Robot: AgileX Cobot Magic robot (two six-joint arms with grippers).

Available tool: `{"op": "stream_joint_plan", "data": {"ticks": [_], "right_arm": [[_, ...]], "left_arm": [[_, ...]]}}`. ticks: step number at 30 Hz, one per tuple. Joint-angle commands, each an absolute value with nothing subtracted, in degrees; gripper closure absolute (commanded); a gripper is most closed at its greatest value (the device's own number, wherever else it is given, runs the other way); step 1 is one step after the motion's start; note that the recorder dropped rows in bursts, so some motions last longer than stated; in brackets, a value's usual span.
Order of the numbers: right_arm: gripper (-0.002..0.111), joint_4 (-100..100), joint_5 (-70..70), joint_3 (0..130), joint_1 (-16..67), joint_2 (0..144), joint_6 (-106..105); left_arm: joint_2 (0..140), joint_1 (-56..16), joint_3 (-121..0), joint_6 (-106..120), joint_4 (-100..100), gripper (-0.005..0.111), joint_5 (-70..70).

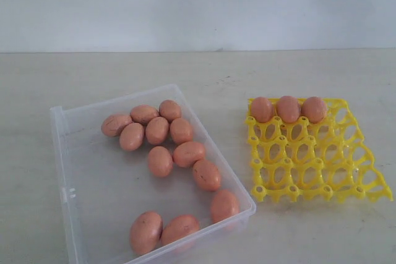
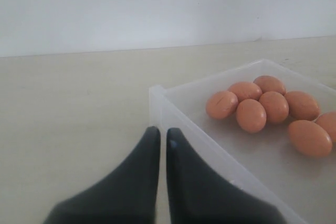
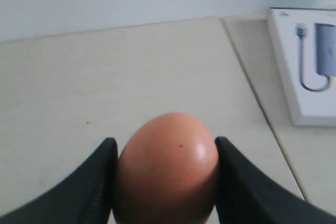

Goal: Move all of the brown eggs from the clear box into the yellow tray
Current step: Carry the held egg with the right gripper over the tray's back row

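Observation:
Several brown eggs (image 1: 160,161) lie loose in the clear box (image 1: 79,153) on the left of the exterior view. The yellow tray (image 1: 312,171) to its right holds three eggs (image 1: 288,109) in its far row. Neither gripper shows in the exterior view. In the left wrist view my left gripper (image 2: 159,131) is shut and empty, just outside the box's corner (image 2: 157,94), with a cluster of eggs (image 2: 251,115) beyond. In the right wrist view my right gripper (image 3: 165,142) is shut on one brown egg (image 3: 167,166), over bare table.
A white packaged item (image 3: 307,64) with a cable picture lies on the adjoining table surface in the right wrist view. A seam (image 3: 257,98) separates the two tabletops. A pale wall stands behind the table (image 1: 198,66).

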State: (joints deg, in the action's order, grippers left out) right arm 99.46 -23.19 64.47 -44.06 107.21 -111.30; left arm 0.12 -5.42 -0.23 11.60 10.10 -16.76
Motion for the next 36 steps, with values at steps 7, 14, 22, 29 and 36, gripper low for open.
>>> {"op": "stream_joint_plan", "data": {"ticks": [7, 14, 22, 29, 36], "right_arm": [[0.109, 93.5, -70.0, 74.4, -46.3, 104.2, -98.2], [0.109, 3.1, -36.5, 73.8, -22.8, 103.1, -42.1], [0.109, -55.4, -39.7, 73.8, -23.1, 103.1, 34.2], [0.109, -39.1, 0.0, 68.2, -23.4, 91.2, 21.1], [0.109, -43.4, 31.1, 53.6, -23.4, 83.9, 29.9]], "left_arm": [[0.0, -5.7, 0.0, 11.6, 10.0, 0.103, -16.3], [0.0, -5.7, 0.0, 11.6, 10.0, 0.103, -16.3], [0.0, -5.7, 0.0, 11.6, 10.0, 0.103, -16.3], [0.0, -5.7, 0.0, 11.6, 10.0, 0.103, -16.3], [0.0, -5.7, 0.0, 11.6, 10.0, 0.103, -16.3]]}}
